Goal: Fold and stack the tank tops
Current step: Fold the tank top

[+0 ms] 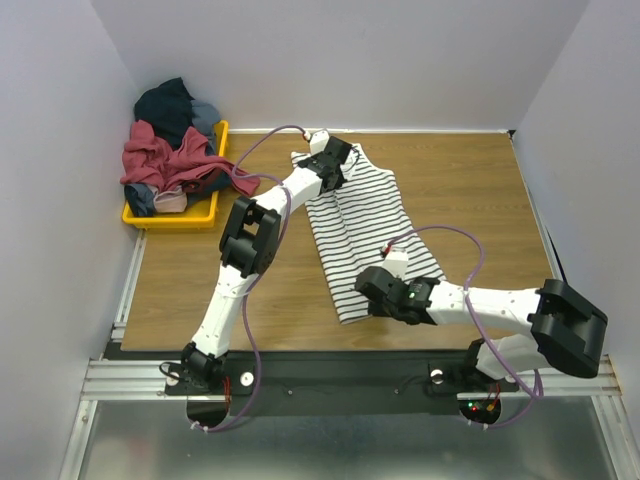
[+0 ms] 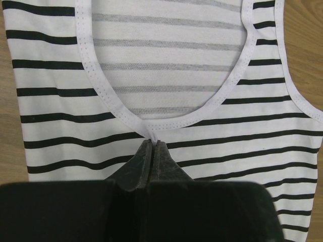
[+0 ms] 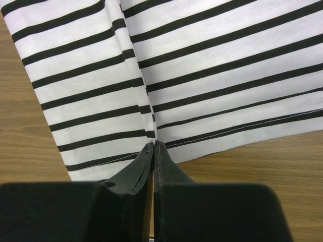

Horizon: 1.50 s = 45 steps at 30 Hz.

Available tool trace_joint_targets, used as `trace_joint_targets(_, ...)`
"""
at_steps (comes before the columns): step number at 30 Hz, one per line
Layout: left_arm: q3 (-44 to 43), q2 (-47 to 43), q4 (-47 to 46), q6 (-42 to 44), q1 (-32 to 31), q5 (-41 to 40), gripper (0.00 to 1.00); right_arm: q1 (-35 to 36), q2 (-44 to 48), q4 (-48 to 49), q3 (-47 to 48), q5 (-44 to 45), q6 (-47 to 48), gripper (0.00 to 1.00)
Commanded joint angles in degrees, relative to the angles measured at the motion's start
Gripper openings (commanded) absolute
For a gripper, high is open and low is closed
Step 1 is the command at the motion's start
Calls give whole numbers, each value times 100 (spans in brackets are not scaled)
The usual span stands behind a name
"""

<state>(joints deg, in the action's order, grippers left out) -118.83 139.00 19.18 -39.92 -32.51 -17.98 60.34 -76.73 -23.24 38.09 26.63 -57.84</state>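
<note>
The table is carrying the striped tank top, lying flat at centre. The left gripper is clamping its neckline midpoint; the right gripper is clamping its hem midpoint. A lengthwise fold is apparently starting. The next move is likely calling for both letting go of the top.

place: robot lab | signs: white booth walls, aluminium rail

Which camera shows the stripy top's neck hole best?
The left wrist view: the neckline fills the frame, the left gripper pinching its rim. From above, the left arm mostly covers it. The right wrist view shows only the tank top's hem.
</note>
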Motion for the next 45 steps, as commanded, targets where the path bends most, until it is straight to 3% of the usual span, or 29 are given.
trace_joint_targets(1, 9, -576, -283, -24, 52, -31, 0, -22, 219, -303, 269, 369, 1, 6)
trace_joint_targets(14, 95, -329, -494, 2, 61, 373, 0, -13, -53, -549, 59, 694, -253, 14)
trace_joint_targets(16, 149, -338, -573, 19, 61, 435, 2, -13, -9, -567, -20, 729, -289, 21)
trace_joint_targets(18, 193, -382, -731, 72, 61, 593, 7, -13, 70, -619, -38, 764, -306, 35)
trace_joint_targets(21, 175, -487, -871, 186, 61, 795, 28, -13, 167, -813, 14, 852, -324, 54)
trace_joint_targets(22, 202, -531, -976, 247, 61, 839, 41, -13, 202, -883, 58, 878, -341, 58)
trace_joint_targets(24, 245, -742, -1030, 283, 61, 866, 50, -13, 369, -1129, 251, 993, -298, 65)
trace_joint_targets(26, 394, -1048, -1196, 327, 96, 945, 56, -13, 561, -1287, 522, 1089, -132, 65)
trace_joint_targets(31, 737, -1603, -1295, 108, 298, 1016, 56, -13, 362, -1279, 1130, 932, 361, 59)
trace_joint_targets(33, 1114, -1893, -1171, -174, 482, 779, 53, -13, 28, -1069, 1332, 616, 668, 56)
trace_joint_targets(35, 1736, -2191, -1048, -664, 710, 412, 43, 39, -438, -719, 1482, 257, 940, 54)
trace_joint_targets(38, 2449, -2368, -1275, -833, 1009, 592, 43, 75, -869, -357, 1500, -87, 1117, 54)
trace_joint_targets(42, 2557, -2071, -1504, -588, 1370, 1067, 41, 110, -1256, 100, 1474, -448, 1355, 52)
trace_joint_targets(45, 2145, -1563, -1558, -246, 1449, 1602, 41, 136, -1484, 241, 1491, -527, 1442, 51)
